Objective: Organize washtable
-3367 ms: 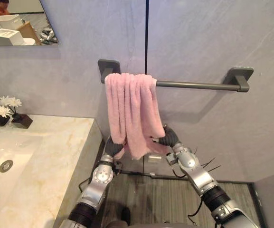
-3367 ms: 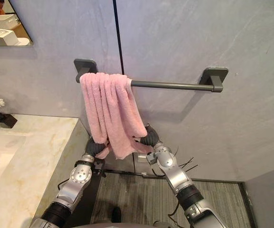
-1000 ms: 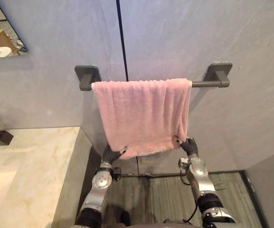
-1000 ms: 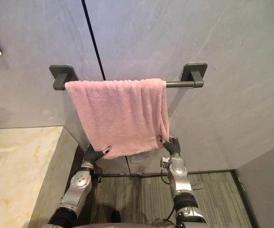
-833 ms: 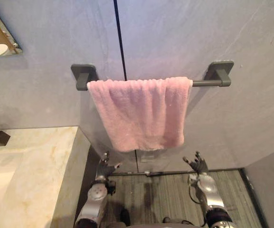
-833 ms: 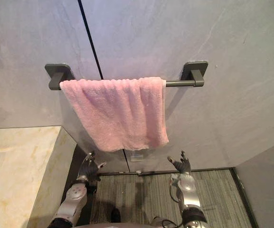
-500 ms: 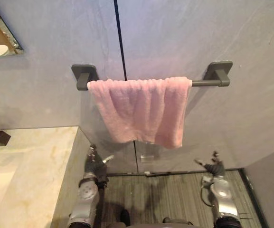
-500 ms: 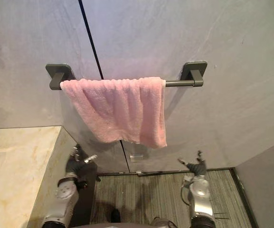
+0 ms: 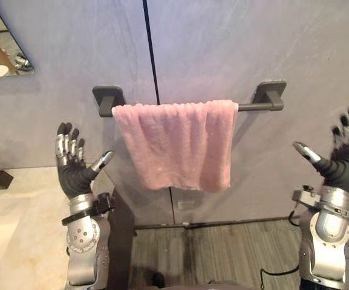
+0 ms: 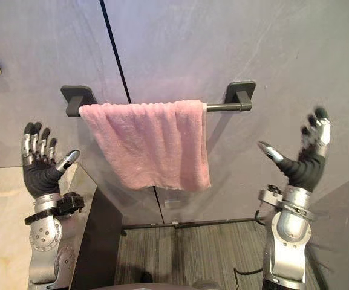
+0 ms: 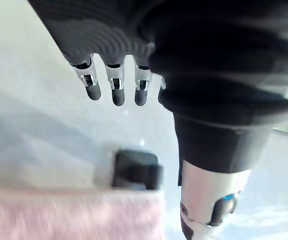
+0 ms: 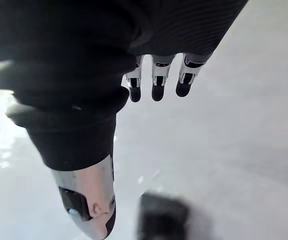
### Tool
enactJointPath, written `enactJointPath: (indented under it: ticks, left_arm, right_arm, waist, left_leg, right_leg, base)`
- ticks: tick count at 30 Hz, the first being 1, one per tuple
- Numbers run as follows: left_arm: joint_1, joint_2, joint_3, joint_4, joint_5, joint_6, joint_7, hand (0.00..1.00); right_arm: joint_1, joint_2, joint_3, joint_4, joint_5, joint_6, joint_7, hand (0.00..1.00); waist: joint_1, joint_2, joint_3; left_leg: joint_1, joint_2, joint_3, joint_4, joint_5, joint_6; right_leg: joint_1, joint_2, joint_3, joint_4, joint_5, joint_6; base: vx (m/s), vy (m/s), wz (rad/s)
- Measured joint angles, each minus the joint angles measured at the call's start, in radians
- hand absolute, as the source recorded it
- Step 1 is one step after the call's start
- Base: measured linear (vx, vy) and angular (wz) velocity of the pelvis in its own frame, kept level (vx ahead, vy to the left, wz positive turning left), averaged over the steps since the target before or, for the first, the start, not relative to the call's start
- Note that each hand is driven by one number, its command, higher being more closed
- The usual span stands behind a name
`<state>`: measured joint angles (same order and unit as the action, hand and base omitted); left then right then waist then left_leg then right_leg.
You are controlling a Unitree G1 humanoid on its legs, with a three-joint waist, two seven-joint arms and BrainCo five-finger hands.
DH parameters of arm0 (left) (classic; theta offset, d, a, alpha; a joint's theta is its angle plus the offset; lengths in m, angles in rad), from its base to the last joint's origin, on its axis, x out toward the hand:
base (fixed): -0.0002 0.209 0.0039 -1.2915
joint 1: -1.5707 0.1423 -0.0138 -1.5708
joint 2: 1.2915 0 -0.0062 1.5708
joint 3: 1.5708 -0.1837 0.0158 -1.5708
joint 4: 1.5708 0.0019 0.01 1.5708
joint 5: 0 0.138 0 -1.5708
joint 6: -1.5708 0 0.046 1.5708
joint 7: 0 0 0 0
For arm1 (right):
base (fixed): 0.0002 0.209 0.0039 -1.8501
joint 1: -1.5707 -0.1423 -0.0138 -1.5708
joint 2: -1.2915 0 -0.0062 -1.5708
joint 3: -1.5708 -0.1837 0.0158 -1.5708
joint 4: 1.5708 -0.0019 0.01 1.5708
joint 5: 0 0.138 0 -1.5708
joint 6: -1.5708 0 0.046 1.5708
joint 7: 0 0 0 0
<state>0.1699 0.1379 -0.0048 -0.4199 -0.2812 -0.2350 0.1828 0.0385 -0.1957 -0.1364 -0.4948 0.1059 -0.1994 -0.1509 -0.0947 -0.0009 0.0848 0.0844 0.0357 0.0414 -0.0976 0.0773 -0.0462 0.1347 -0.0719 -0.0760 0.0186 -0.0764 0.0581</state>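
A pink terry-cloth towel [image 9: 174, 145] hangs folded over a dark grey metal towel bar [image 9: 250, 107] fixed to a grey stone-look wall. It is spread flat from the bar's left bracket across most of the bar, leaving a short bare stretch by the right bracket, and its lower hem runs nearly level. The robot's left hand [image 9: 71, 172] is raised beside the towel's left edge, clear of it, with fingers straight and spread and nothing in it. The right hand [image 9: 339, 164] is raised well to the right of the bar's right end, likewise spread and empty. A cream marble washtable surface [image 9: 29, 229] lies at lower left, its right edge below the left hand. The towel looks light, soft and limp. It would likely slide easily along the smooth bar, so any further straightening is best done by pinching the two lower corners or the side edges.
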Motion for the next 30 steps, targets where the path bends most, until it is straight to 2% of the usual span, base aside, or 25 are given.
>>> enactJointPath:
  ticks: [1, 5, 9, 12, 16, 19, 23, 27, 30]
  left_arm:
    - [-0.013, 0.021, -0.062, 0.001, -0.050, -0.004, -0.023, 0.00]
    - [-0.037, 0.106, -0.122, 0.009, -0.109, -0.002, -0.053, 0.00]
    - [-0.043, 0.199, -0.168, 0.009, -0.152, -0.014, -0.098, 0.00]
    - [-0.134, 0.327, -0.374, 0.003, -0.148, -0.034, -0.288, 0.00]
    - [-0.146, 0.340, -0.388, 0.069, -0.134, -0.034, -0.342, 0.00]
    - [-0.139, 0.336, -0.385, 0.096, -0.078, -0.031, -0.350, 0.00]
    - [-0.103, 0.292, -0.357, 0.140, -0.002, -0.030, -0.303, 0.00]
    - [-0.078, 0.250, -0.325, 0.155, 0.019, -0.027, -0.266, 0.00]
    - [-0.078, 0.233, -0.292, 0.161, 0.019, -0.027, -0.269, 0.00]
  right_arm:
    - [-0.055, -0.045, 0.092, -0.001, 0.042, -0.026, 0.060, 0.00]
    - [-0.170, -0.169, 0.299, -0.001, 0.143, -0.061, 0.217, 0.00]
    - [-0.201, -0.261, 0.390, 0.001, 0.220, -0.065, 0.310, 0.00]
    - [-0.203, -0.336, 0.465, 0.054, 0.265, -0.062, 0.376, 0.00]
    - [-0.172, -0.387, 0.486, 0.110, 0.287, -0.060, 0.405, 0.00]
    - [-0.135, -0.402, 0.498, 0.140, 0.264, -0.054, 0.412, 0.00]
    - [-0.115, -0.395, 0.501, 0.177, 0.191, -0.054, 0.406, 0.00]
    - [-0.096, -0.354, 0.501, 0.237, 0.145, -0.042, 0.387, 0.00]
    - [-0.070, -0.347, 0.499, 0.336, 0.111, 0.000, 0.371, 0.00]
  waist:
    - [0.002, 0.000, -0.002]
    - [0.046, -0.006, -0.006]
    - [0.061, -0.011, -0.009]
    - [0.055, -0.008, -0.021]
    - [0.023, -0.004, -0.029]
    - [0.026, 0.001, -0.031]
    - [0.030, 0.019, -0.044]
    - [0.037, 0.012, -0.047]
    - [0.052, 0.002, -0.053]
  left_leg:
    - [0.001, 0.000, -0.001, 0.000, 0.000, 0.000]
    - [0.001, -0.004, -0.009, 0.000, 0.004, 0.004]
    - [0.000, -0.014, -0.012, 0.001, 0.008, 0.010]
    - [0.000, -0.022, -0.012, 0.000, 0.012, 0.015]
    - [0.007, -0.022, -0.011, -0.006, 0.012, 0.016]
    - [0.008, -0.016, -0.011, -0.007, 0.013, 0.014]
    - [0.007, -0.017, -0.012, -0.007, 0.014, 0.014]
    - [0.005, -0.017, -0.017, -0.006, 0.019, 0.015]
    - [0.001, -0.018, -0.025, -0.006, 0.020, 0.015]
  right_leg:
    - [0.000, 0.000, 0.000, 0.003, 0.000, 0.000]
    - [-0.001, -0.003, -0.007, 0.012, -0.001, 0.002]
    - [0.003, -0.011, -0.009, 0.015, -0.001, 0.002]
    - [-0.001, -0.021, -0.001, 0.020, -0.001, 0.002]
    - [-0.003, -0.021, 0.002, 0.033, -0.009, 0.012]
    - [-0.004, -0.015, 0.002, 0.032, -0.014, 0.008]
    - [-0.003, -0.016, 0.001, 0.030, -0.010, 0.012]
    - [-0.003, -0.015, -0.001, 0.029, -0.009, 0.012]
    - [-0.002, -0.016, -0.005, 0.031, -0.009, 0.012]
  base:
    - [-0.07, -0.017, 0.02]
    - [-0.04, -0.010, 0.06]
    - [-0.01, 0.009, 0.11]
    - [-0.05, 0.018, -0.03]
    - [-0.08, -0.007, -0.07]
    - [-0.06, -0.023, 0.02]
    - [-0.01, -0.006, 0.00]
    - [0.00, -0.015, 0.03]
    - [0.02, -0.021, 0.07]
